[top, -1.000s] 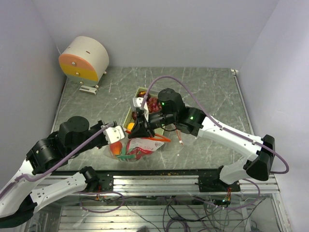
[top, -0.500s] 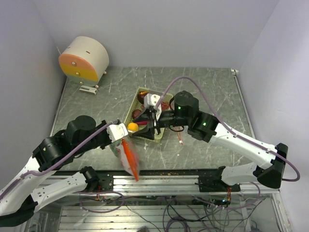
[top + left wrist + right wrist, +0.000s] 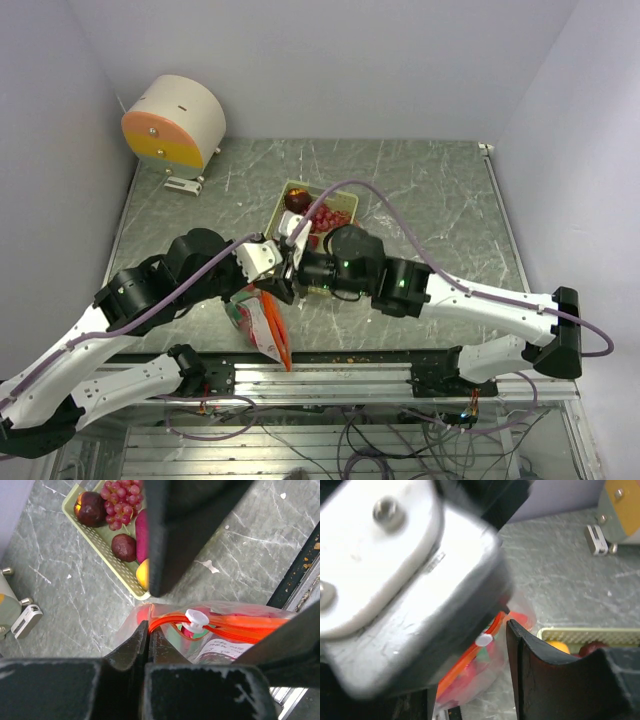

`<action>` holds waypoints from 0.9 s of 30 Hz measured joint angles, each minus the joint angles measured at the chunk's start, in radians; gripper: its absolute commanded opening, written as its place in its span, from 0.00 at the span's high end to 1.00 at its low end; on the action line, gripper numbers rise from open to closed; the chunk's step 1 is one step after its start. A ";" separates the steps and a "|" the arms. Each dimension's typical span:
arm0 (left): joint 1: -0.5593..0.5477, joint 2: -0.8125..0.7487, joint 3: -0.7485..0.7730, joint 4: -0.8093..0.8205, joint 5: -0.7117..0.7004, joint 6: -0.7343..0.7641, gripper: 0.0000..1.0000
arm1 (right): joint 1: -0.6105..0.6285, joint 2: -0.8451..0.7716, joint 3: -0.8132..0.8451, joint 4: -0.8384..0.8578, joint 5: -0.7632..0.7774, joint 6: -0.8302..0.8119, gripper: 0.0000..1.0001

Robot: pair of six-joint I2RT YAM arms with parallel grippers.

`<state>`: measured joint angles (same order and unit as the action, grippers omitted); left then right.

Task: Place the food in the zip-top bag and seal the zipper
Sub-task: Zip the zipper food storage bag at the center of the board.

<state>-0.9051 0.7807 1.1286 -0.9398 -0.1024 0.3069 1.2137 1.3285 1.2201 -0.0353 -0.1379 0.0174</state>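
Observation:
The clear zip-top bag point(image 3: 262, 325) with an orange zipper hangs at the table's front edge. Red, pink and green food shows inside it. My left gripper point(image 3: 268, 283) is shut on the end of the orange zipper point(image 3: 165, 620), with the white slider point(image 3: 196, 618) just beside its jaws. My right gripper point(image 3: 290, 272) is open right next to it, and the slider point(image 3: 483, 640) lies between its fingers point(image 3: 540, 680). The pale green tray point(image 3: 283, 200) behind holds grapes point(image 3: 120, 505), two dark round fruits point(image 3: 90, 507), a purple sweet potato point(image 3: 141, 535) and an orange point(image 3: 144, 572).
A round white and orange device point(image 3: 172, 122) stands at the back left corner of the grey marbled table. The metal rail point(image 3: 300, 575) of the table's front edge runs just under the bag. The two wrists are crowded together above the bag.
My left gripper lowered the bag slightly. My right gripper opened beside the left gripper at the bag's zipper.

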 measured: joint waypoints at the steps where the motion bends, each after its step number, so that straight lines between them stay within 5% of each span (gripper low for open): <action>1: 0.000 0.002 0.000 0.000 -0.002 -0.002 0.93 | 0.025 0.000 -0.011 -0.002 0.061 0.012 0.50; 13: 0.000 -0.016 0.000 0.001 -0.010 -0.028 0.93 | 0.084 -0.026 -0.053 -0.079 0.439 0.207 0.55; 27: 0.000 -0.016 0.000 0.003 -0.010 -0.045 0.93 | 0.085 -0.034 -0.097 0.022 0.420 0.344 0.56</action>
<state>-0.9051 0.7647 1.1286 -0.9367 -0.1127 0.2615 1.2984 1.2949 1.1236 -0.0135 0.2825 0.3618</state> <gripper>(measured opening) 0.073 0.442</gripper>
